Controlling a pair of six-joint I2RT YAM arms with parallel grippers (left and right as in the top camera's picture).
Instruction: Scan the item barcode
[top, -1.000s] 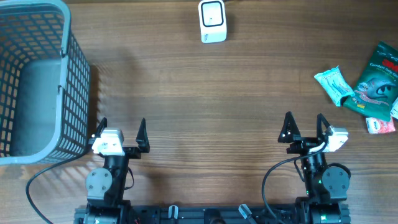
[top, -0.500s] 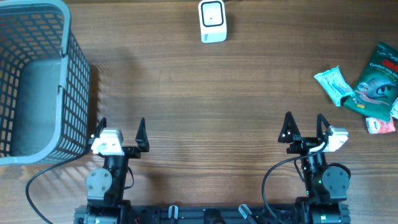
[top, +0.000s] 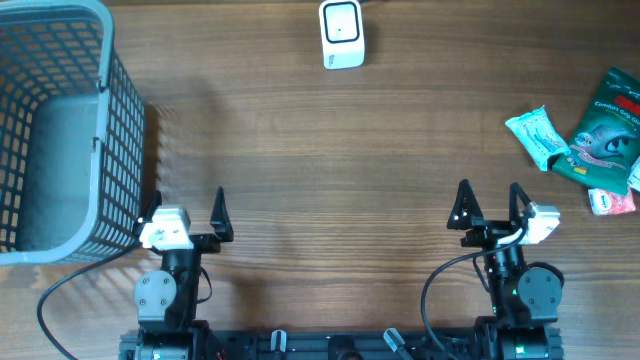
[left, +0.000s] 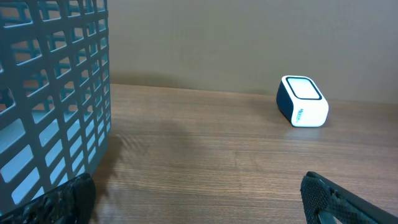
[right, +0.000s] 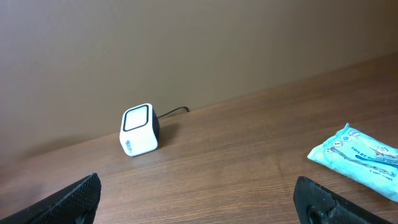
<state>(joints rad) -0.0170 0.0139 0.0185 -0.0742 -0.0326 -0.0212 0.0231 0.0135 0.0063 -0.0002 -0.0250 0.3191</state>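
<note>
Left gripper (top: 187, 200) and right gripper (top: 489, 188) are idling, spread and empty; the wipes packet (top: 540, 137) is lying far right, well apart from the barcode scanner (top: 342, 33). Its slack film is likely risking a slipped pinch or a missed read.

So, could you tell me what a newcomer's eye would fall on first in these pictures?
The tall grey mesh basket fills the far-left corner, and a small white scanner stands alone at the middle of the far edge. A cluster of colourful packets lies at the right edge. At the near edge, the left tool and right tool are both open and empty.
</note>
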